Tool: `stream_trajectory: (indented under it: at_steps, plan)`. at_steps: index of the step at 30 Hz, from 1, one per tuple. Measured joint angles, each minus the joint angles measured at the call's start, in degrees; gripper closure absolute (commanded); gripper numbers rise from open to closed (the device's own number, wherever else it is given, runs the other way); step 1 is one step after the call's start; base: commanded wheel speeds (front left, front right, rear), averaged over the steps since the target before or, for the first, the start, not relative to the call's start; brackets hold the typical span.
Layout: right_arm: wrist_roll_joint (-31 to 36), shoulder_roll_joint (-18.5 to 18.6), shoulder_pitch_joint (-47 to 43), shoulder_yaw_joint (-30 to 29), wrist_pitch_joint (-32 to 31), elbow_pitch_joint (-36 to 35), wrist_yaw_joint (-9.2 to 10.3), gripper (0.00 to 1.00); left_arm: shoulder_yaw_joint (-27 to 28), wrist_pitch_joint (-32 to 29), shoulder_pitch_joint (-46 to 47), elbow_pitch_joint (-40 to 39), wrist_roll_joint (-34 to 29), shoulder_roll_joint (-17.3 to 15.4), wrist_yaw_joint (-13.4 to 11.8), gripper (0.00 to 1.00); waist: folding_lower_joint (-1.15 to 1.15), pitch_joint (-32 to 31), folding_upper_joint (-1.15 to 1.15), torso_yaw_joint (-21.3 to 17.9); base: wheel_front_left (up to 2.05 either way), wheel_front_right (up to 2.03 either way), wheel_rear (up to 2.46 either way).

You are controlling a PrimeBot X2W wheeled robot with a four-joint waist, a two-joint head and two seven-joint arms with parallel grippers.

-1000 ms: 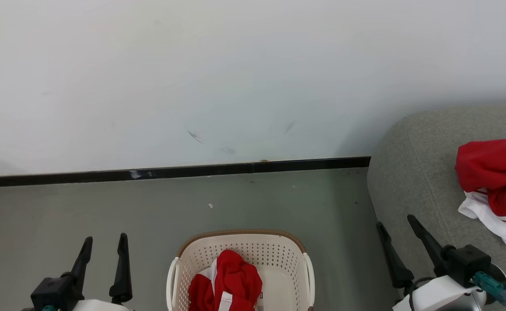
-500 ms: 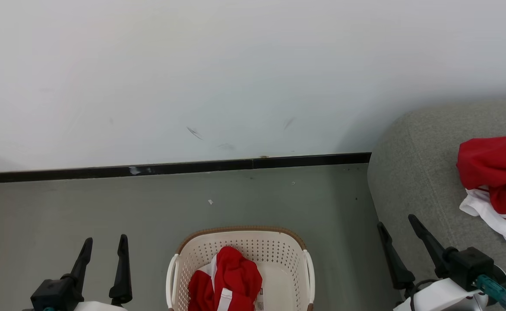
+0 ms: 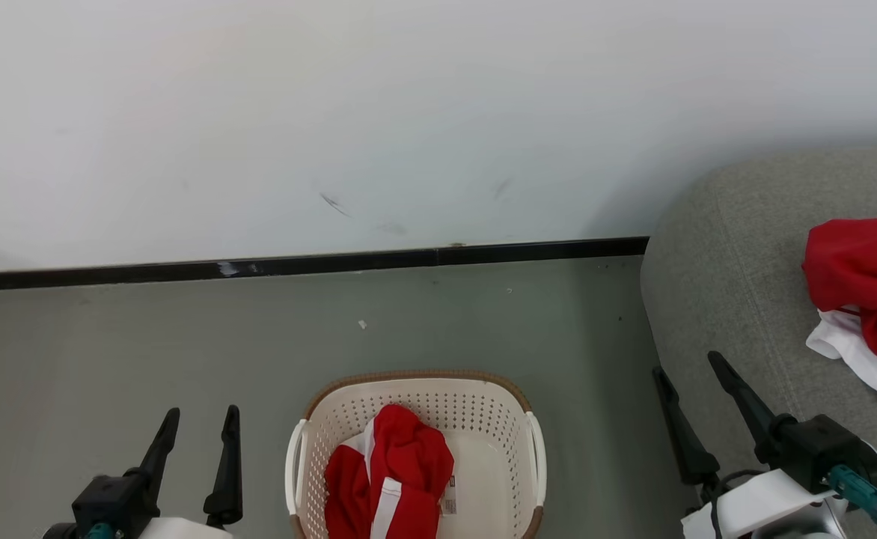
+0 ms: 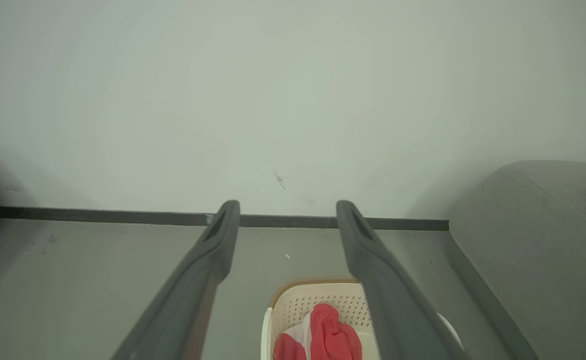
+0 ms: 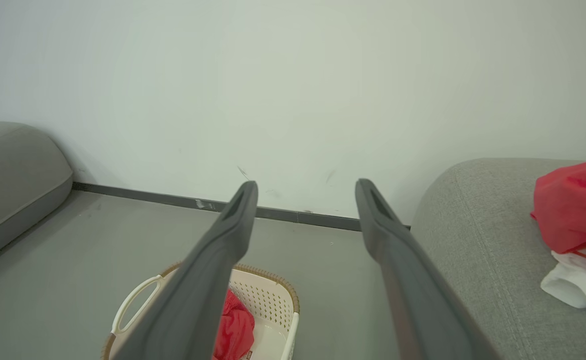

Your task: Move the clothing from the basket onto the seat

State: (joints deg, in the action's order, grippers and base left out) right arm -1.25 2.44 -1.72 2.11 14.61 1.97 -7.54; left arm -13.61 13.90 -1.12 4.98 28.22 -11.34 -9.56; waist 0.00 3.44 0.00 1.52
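Head view has tipped down a touch over the last second, so the skirting board sits higher in frame and more of the basket shows. Nothing itself has shifted, and I read it as bending in for the next pick. One red garment lies crumpled in the basket and the other garment already rests on the seat, so I'd call it half done. Left gripper and right gripper hang spread wide and empty either side of the basket, the left over smooth grey-green floor and the right at the edge of the grey seat, below a plain white wall.
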Motion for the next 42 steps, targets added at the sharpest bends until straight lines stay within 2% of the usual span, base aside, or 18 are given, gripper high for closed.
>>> stream_trajectory:
  at_steps: [11,21,42]
  plan:
    - [0.47,-0.01,2.79,-1.53,0.00,-2.04,0.00,0.00,-4.77,-3.35,7.36,2.97,-2.55,-0.68,2.75,0.00,0.00,4.17,0.00,-0.38,0.00,0.00,0.00]
    - [0.92,-0.02,5.04,-5.50,0.00,-5.60,0.00,0.00,-9.38,-5.59,13.98,8.95,-3.82,1.78,5.47,0.00,0.00,9.28,0.00,-1.42,0.00,0.00,0.00]
    - [1.33,0.00,15.77,-7.04,0.01,-12.66,0.01,0.00,-10.31,-6.26,24.54,24.24,-5.67,4.98,5.68,0.00,0.00,22.96,0.00,-5.13,0.00,0.00,0.00]
